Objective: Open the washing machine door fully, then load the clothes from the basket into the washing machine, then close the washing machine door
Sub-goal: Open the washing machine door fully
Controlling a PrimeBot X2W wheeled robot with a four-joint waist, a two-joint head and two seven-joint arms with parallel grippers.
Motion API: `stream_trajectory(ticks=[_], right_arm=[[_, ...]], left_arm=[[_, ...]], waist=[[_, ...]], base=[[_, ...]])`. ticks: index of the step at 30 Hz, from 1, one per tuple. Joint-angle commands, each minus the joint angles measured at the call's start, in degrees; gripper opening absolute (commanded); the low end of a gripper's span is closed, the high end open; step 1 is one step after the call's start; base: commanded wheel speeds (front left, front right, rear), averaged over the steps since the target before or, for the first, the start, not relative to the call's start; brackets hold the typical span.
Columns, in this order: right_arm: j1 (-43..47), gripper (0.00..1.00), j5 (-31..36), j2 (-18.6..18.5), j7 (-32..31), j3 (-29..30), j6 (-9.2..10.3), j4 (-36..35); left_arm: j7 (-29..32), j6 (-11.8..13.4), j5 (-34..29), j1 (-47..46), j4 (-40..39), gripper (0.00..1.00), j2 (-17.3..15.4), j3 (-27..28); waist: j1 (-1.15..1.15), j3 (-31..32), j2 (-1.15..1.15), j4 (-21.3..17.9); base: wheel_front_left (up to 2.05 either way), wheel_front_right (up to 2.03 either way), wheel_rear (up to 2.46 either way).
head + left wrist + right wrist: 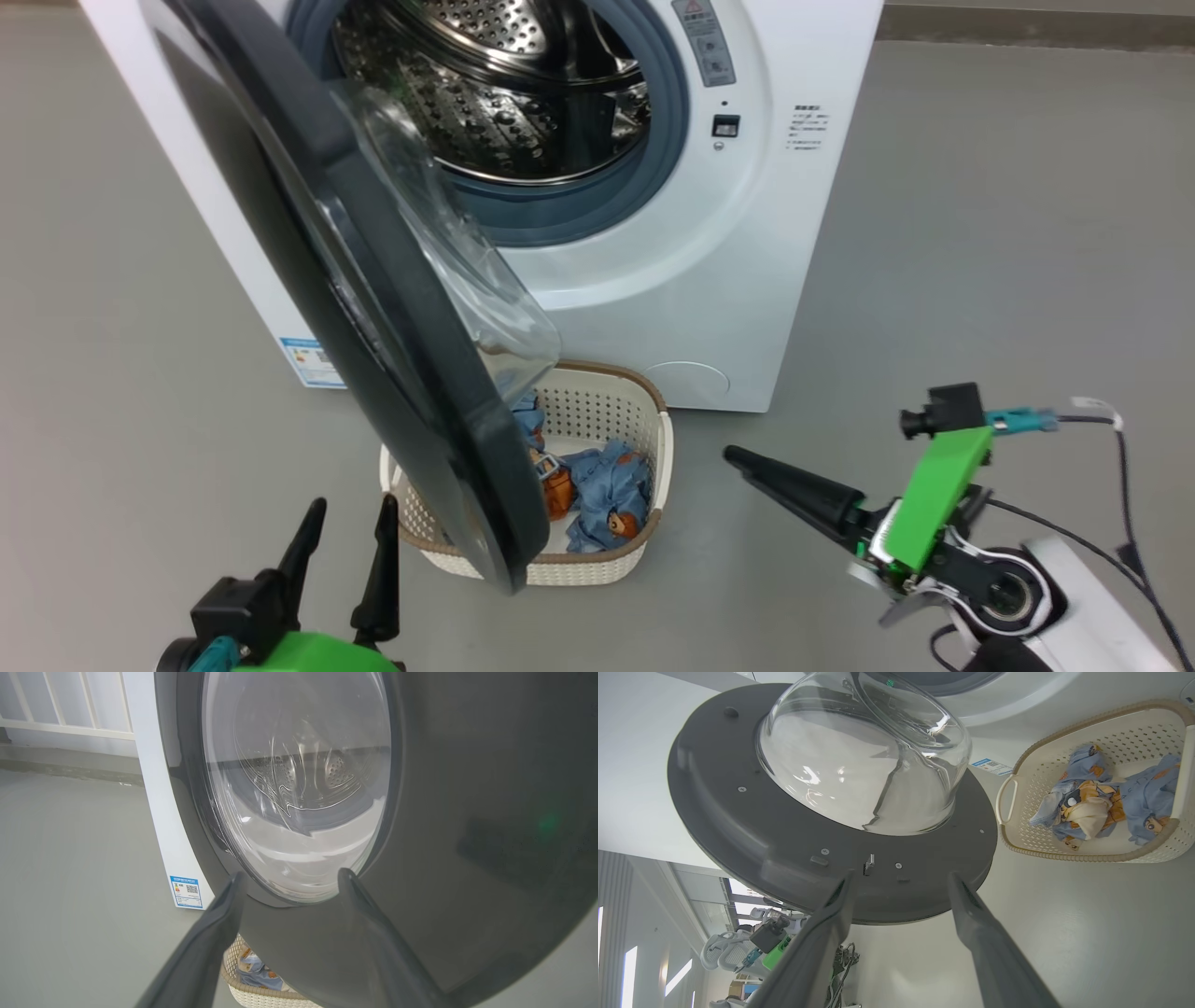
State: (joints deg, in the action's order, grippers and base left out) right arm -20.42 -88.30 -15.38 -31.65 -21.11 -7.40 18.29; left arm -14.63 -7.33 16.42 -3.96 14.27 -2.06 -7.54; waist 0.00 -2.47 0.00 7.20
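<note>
Two grippers, both splayed wide, nothing held: left gripper (353, 504) near the outer face of the washing machine door (373, 308), right gripper (747, 462) aiming at its free edge from the side. Door's only part open and overhangs the basket (644, 411) in front of the washing machine (747, 233). Risk: I reach for the clothes (607, 485) now and clip the door, or a glancing push slips off the glossy rim. Right wrist view gives me the inner latch (868, 864) and the whole pile; in head view the door hides part of it.
</note>
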Motion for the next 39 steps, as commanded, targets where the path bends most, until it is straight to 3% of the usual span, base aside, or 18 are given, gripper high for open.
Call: stream_trajectory(ticks=[1,13,21,30,35,39], right_arm=[[0.31,1.00,0.31,-0.51,0.59,-0.12,-0.09,-1.45],[4.52,1.00,5.28,-7.12,11.79,0.66,-0.09,-1.60],[6.77,1.00,11.67,-10.78,26.81,-3.48,-0.09,0.58],[5.99,1.00,18.03,-14.15,43.22,-11.97,-0.09,5.44],[4.70,1.00,23.53,-15.00,46.32,-14.69,-0.09,8.88],[4.30,1.00,29.70,-13.57,46.61,-9.97,-0.09,9.52]], left_arm=[[-0.37,-0.15,-0.46,-0.36,-1.61,1.00,-0.82,2.05],[-0.37,-0.15,-0.69,0.03,-1.75,1.00,-0.82,2.66],[-0.37,-0.15,-0.55,0.44,-1.54,1.00,-0.82,2.90],[-0.37,-0.15,-0.25,0.53,-1.27,1.00,-0.82,2.73],[-0.37,-0.15,-0.24,0.72,-1.18,1.00,-0.82,2.77],[-0.37,-0.15,-0.27,0.94,-1.18,1.00,-0.82,2.98]], waist=[[0.00,0.10,0.00,-0.45],[0.00,0.36,0.00,-2.02],[0.00,0.71,0.00,-2.03],[0.00,0.96,0.00,-1.49],[0.00,1.19,0.00,-1.27],[0.00,1.32,0.00,-1.28]], base=[[0.00,0.00,0.00],[0.00,0.00,0.00],[0.00,0.00,0.00],[0.00,0.00,0.00],[0.00,0.00,0.00],[0.00,0.00,0.00]])
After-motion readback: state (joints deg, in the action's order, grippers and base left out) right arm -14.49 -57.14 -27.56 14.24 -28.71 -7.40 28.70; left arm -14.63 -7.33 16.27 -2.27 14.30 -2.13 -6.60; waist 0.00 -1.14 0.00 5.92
